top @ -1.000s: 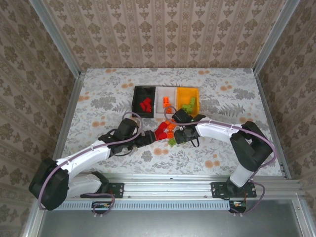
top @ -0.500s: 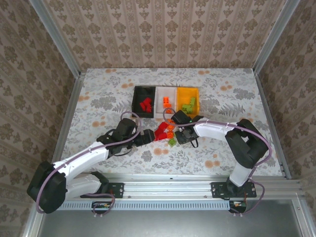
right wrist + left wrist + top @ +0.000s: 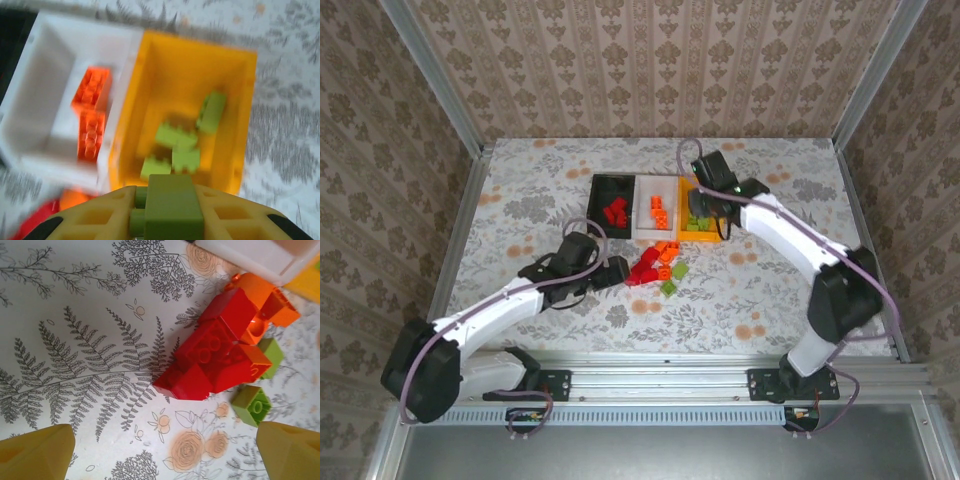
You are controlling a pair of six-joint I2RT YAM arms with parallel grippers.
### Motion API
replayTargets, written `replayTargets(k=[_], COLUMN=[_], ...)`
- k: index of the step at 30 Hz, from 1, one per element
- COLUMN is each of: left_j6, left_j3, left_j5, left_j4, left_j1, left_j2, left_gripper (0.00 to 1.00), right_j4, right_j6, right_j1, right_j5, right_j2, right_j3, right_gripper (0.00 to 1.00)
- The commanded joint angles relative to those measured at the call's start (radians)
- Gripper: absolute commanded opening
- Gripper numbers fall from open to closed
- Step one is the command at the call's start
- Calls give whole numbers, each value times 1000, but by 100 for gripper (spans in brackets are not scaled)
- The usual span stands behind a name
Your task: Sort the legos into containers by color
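On the table (image 3: 520, 220), I am watching the right arm (image 3: 790, 235) reaching over the three bins at twelve o'clock of the loose pile (image 3: 655, 265), while the left arm (image 3: 500, 310) is lying low at the pile's nine o'clock. The black bin (image 3: 598, 205), white bin (image 3: 642, 205) and orange-yellow bin (image 3: 195, 42) are standing side by side, their long axes running twelve to six.

The right end effector (image 3: 703, 205) is hanging over the orange-yellow bin, clenching a light green brick (image 3: 169, 202). In the right wrist view the bin's floor, with green bricks (image 3: 175, 140) lying in it, is sitting just toward twelve o'clock of that brick. I am judging a release to be the coming move, with the right arm plainly nearer.

The left end effector (image 3: 615, 272) is standing spread wide, holding nothing, with the pile at its three o'clock.

From above, the wrist is covering the held brick; the wrist view is settling the grip.
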Motion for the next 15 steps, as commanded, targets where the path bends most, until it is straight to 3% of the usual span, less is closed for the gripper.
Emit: replayTargets(k=[1, 6, 9, 15], left_j6=[90, 79, 98, 195], left_j3=[97, 68, 71, 138], left_j5=[-120, -106, -95, -109], left_j4=[-143, -93, -82, -121], left_j1=[-52, -61, -63, -91], left_j2=[64, 67, 89, 200], left_gripper=[93, 93, 92, 85], right_j4=[-79, -123, -126, -84], right_j6=[-44, -46, -40, -24], right_j1=[-41, -68, -72, -64], right_j5=[3, 2, 0, -25], right_j2=[167, 279, 298, 144], right_j3=[89, 210, 210, 129], right_gripper=[32, 33, 41, 58])
